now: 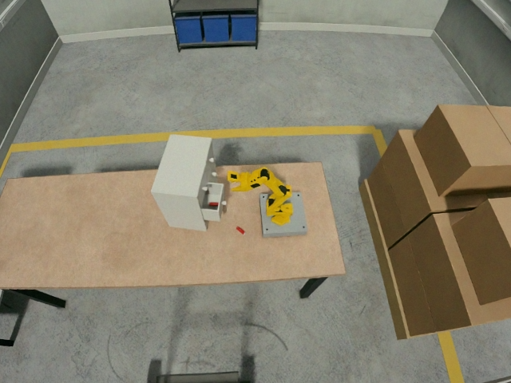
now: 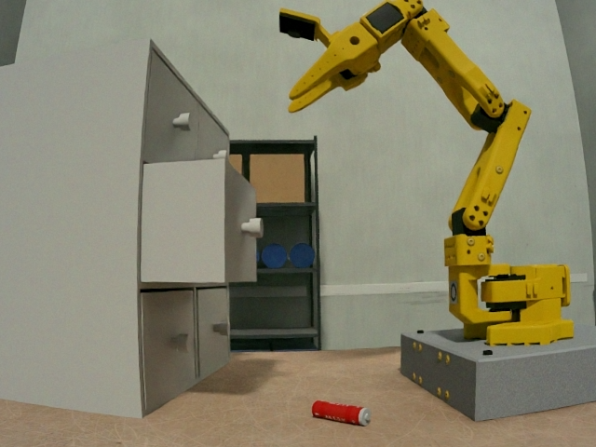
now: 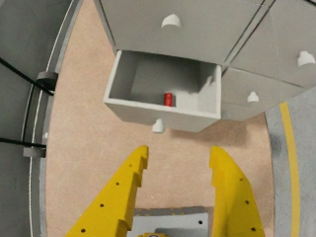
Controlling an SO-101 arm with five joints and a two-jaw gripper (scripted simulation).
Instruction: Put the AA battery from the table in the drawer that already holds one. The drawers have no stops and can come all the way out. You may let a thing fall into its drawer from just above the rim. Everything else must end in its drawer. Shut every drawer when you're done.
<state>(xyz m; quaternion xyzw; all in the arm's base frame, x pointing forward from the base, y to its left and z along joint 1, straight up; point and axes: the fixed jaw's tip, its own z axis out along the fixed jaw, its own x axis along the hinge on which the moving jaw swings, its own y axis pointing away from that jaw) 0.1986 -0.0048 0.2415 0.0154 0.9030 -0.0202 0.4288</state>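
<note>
A red AA battery (image 1: pixel 240 230) (image 2: pixel 341 413) lies on its side on the table, between the cabinet and the arm's base. The grey-white cabinet (image 1: pixel 181 164) (image 2: pixel 72 240) has one drawer (image 1: pixel 211 214) (image 2: pixel 182 221) (image 3: pixel 143 113) pulled partly out, above the lower row. Inside this drawer a second red battery (image 1: pixel 213 203) (image 3: pixel 168 100) lies near its front wall. The other drawer fronts in view look shut. My gripper (image 1: pixel 232 187) (image 2: pixel 290 102) (image 3: pixel 179 150) is partly open and empty, in the air in front of the cabinet, higher than the open drawer.
The arm's grey base block (image 1: pixel 284 230) (image 2: pixel 433 380) stands on the table (image 1: pixel 103 263) to the right of the cabinet. White knobs stick out from the drawer fronts, the open drawer's knob (image 2: pixel 252 227) (image 3: pixel 158 126) furthest. Shelves and cardboard boxes stand beyond the table.
</note>
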